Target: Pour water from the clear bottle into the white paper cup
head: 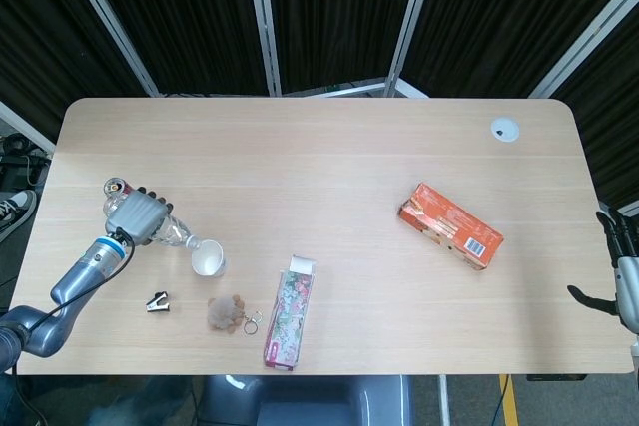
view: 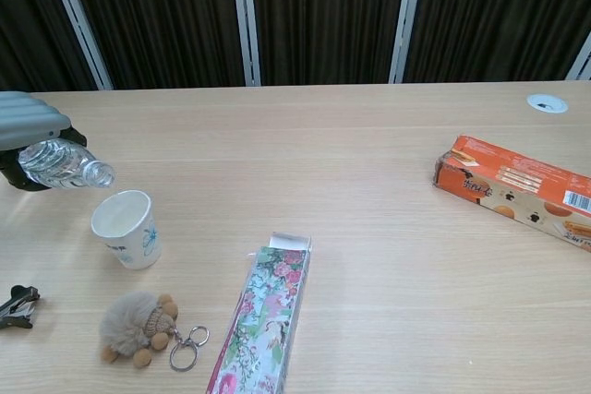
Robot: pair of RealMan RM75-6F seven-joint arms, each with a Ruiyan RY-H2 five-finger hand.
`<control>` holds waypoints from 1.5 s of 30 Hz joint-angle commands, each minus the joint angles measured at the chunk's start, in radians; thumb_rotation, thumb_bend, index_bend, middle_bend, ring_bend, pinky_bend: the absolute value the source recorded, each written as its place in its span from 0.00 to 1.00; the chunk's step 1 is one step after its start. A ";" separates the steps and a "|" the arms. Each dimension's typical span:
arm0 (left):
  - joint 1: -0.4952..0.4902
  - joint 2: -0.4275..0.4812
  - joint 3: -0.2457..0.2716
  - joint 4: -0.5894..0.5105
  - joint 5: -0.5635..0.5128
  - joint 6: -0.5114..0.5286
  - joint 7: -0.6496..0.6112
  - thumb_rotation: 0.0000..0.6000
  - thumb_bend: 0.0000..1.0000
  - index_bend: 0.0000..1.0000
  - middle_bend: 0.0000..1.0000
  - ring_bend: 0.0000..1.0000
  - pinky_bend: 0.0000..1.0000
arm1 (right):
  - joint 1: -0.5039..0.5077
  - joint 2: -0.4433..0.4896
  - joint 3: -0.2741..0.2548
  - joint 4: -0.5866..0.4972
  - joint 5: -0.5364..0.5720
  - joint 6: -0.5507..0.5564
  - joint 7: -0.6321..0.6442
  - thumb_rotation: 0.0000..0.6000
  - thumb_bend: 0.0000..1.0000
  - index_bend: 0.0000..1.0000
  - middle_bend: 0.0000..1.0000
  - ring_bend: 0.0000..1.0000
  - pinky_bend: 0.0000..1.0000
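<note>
Over the table [head: 329,177], left hand [head: 137,214] grips clear bottle [view: 65,163], mouth tipped toward white paper cup [view: 125,228].

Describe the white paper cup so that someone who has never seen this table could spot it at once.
Start at the table's left end, where the left hand holds the tilted clear bottle. The white paper cup stands upright just under the bottle's mouth. It is the only open white container, unlike the furry keychain and floral box nearby.
</note>
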 commanded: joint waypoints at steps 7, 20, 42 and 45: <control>0.005 0.000 0.004 0.007 0.009 0.016 0.024 1.00 0.51 0.58 0.43 0.39 0.39 | -0.001 0.000 0.000 0.000 -0.001 0.001 0.001 1.00 0.00 0.00 0.00 0.00 0.00; 0.009 -0.003 0.010 0.022 0.037 0.036 -0.003 1.00 0.51 0.58 0.43 0.39 0.39 | -0.001 0.000 0.001 -0.001 0.000 0.001 -0.002 1.00 0.00 0.00 0.00 0.00 0.00; 0.036 -0.026 -0.046 0.062 0.103 0.145 -0.761 1.00 0.51 0.58 0.42 0.39 0.39 | 0.002 -0.004 -0.002 0.000 0.002 -0.007 -0.015 1.00 0.00 0.00 0.00 0.00 0.00; 0.038 -0.043 -0.073 0.075 0.080 0.151 -0.851 1.00 0.51 0.59 0.42 0.39 0.39 | 0.002 -0.006 -0.002 0.001 0.003 -0.009 -0.018 1.00 0.00 0.00 0.00 0.00 0.00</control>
